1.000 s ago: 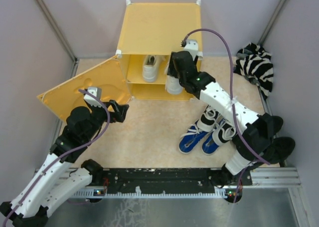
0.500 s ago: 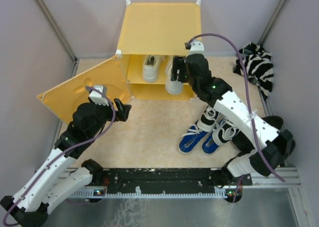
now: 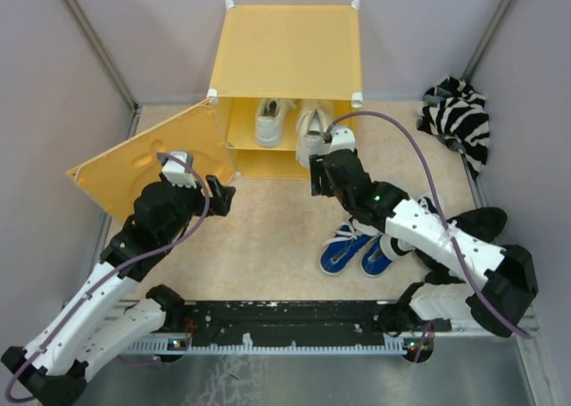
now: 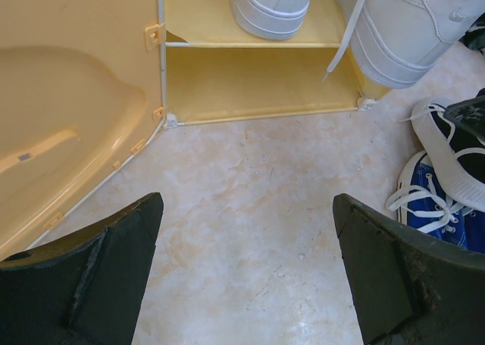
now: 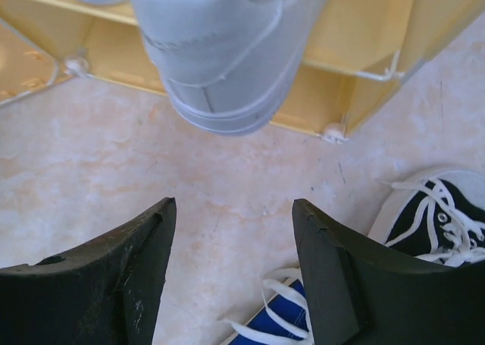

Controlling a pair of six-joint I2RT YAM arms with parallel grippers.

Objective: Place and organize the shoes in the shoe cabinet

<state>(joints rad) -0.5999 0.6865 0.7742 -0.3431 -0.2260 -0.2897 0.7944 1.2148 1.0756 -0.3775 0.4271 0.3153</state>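
The yellow-orange shoe cabinet (image 3: pixel 285 53) stands at the back with its door (image 3: pixel 147 161) swung open to the left. Two white shoes (image 3: pixel 270 120) (image 3: pixel 314 128) sit side by side on its upper shelf. The right one's heel (image 5: pixel 220 57) juts over the shelf edge. My right gripper (image 3: pixel 318 185) (image 5: pixel 233 208) hangs open and empty just in front of that shoe. The blue pair (image 3: pixel 343 248) lies on the floor, and a black-and-white shoe (image 5: pixel 432 208) lies beside it, mostly under my right arm. My left gripper (image 3: pixel 219 196) (image 4: pixel 248 201) is wide open over bare floor by the door.
A zebra-striped cloth (image 3: pixel 457 116) lies at the back right. A black shoe (image 3: pixel 482 219) rests by the right wall. The cabinet's lower compartment (image 4: pixel 258 83) shows nothing inside. Grey walls close in both sides.
My right gripper has pulled back out of the cabinet toward me, leaving the right white shoe on the upper shelf. The left arm shifted only slightly.
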